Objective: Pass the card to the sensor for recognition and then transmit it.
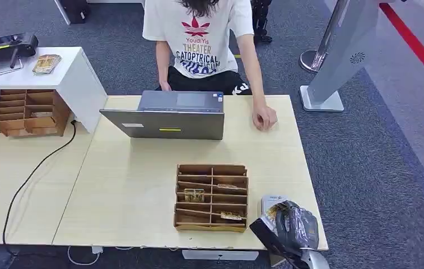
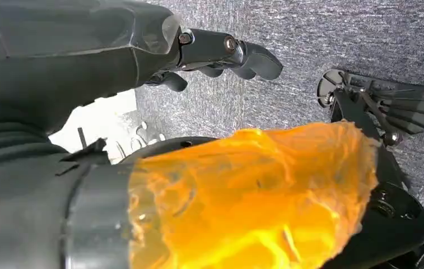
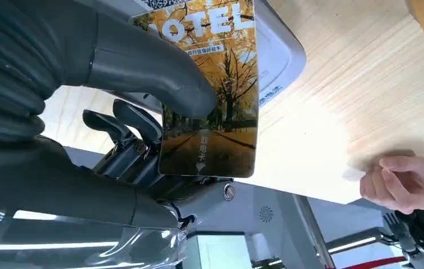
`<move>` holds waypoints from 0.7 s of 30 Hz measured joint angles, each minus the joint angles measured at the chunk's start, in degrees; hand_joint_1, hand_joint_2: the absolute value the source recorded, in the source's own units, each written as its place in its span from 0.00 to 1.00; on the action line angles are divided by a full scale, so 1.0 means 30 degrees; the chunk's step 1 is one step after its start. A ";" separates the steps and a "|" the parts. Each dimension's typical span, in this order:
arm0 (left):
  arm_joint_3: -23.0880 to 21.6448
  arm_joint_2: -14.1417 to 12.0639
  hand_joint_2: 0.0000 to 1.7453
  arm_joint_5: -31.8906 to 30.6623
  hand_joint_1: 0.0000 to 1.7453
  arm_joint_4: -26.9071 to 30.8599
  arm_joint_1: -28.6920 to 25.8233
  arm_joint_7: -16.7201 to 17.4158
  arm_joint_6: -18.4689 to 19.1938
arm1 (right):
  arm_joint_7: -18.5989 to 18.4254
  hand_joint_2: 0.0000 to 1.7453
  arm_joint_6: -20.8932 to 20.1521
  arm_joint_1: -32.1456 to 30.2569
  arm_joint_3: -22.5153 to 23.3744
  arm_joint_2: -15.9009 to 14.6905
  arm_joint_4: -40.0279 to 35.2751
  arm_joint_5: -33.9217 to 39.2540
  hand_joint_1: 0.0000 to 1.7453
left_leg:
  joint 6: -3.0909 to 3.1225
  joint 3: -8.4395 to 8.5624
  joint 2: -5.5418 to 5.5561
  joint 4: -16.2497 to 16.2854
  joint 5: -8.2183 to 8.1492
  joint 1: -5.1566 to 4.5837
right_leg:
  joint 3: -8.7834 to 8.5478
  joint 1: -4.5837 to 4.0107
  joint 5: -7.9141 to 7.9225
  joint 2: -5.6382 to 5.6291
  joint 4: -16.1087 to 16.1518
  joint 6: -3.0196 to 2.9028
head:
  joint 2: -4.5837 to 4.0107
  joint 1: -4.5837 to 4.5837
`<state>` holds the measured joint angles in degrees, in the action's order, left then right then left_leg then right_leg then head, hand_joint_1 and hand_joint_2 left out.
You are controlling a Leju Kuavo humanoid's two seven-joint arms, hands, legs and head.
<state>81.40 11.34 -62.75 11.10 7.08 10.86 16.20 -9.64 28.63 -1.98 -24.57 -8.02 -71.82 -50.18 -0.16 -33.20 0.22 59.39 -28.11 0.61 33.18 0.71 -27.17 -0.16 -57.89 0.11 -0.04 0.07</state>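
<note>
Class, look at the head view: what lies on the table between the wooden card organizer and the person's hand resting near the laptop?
Nothing: the head view shows bare table between the organizer and the person's hand. The laptop sits off to the side.

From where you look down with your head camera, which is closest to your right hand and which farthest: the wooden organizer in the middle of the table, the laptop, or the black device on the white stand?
1. Wooden organizer, just left of the right hand.
2. Laptop, across the table by the person.
3. Black device, far left on the white stand.
</note>
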 joint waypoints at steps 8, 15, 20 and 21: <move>0.0000 0.0000 0.00 0.0000 0.00 0.0000 0.0000 0.0116 -0.0015 | -0.0386 1.00 -0.0065 0.0081 -0.0072 0.0000 0.0182 -0.0473 1.00 | 0.0000 0.0015 -0.0001 0.0002 0.0000 0.0000 | -0.0016 0.0000 0.0001 0.0001 0.0002 0.0002 | 0.0000 0.0000; 0.0000 0.0007 0.00 0.0000 0.00 0.0000 0.0000 0.0146 -0.0022 | -0.0670 1.00 -0.0095 0.0153 -0.0146 0.0000 0.0350 -0.0736 1.00 | 0.0000 0.0035 -0.0002 0.0002 0.0000 0.0000 | -0.0035 0.0000 0.0002 0.0001 0.0004 0.0003 | 0.0000 0.0000; 0.0000 0.0007 0.00 0.0000 0.00 0.0000 0.0000 0.0153 -0.0029 | -0.0729 1.00 -0.0102 0.0163 -0.0160 0.0000 0.0372 -0.0779 1.00 | 0.0000 0.0039 -0.0002 0.0002 0.0000 0.0000 | -0.0038 0.0000 0.0002 0.0001 0.0004 0.0003 | 0.0000 0.0000; 0.0000 0.0007 0.00 0.0000 0.00 0.0000 0.0000 0.0153 -0.0029 | -0.0729 1.00 -0.0102 0.0163 -0.0160 0.0000 0.0372 -0.0779 1.00 | 0.0000 0.0039 -0.0002 0.0002 0.0000 0.0000 | -0.0038 0.0000 0.0002 0.0001 0.0004 0.0003 | 0.0000 0.0000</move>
<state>81.40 11.37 -62.75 11.10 7.08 11.32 16.11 -11.83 28.33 -1.50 -25.05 -8.02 -70.71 -52.52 -0.16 -33.09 0.21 59.40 -28.11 0.61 33.07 0.71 -27.16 -0.16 -57.88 0.12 -0.04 0.07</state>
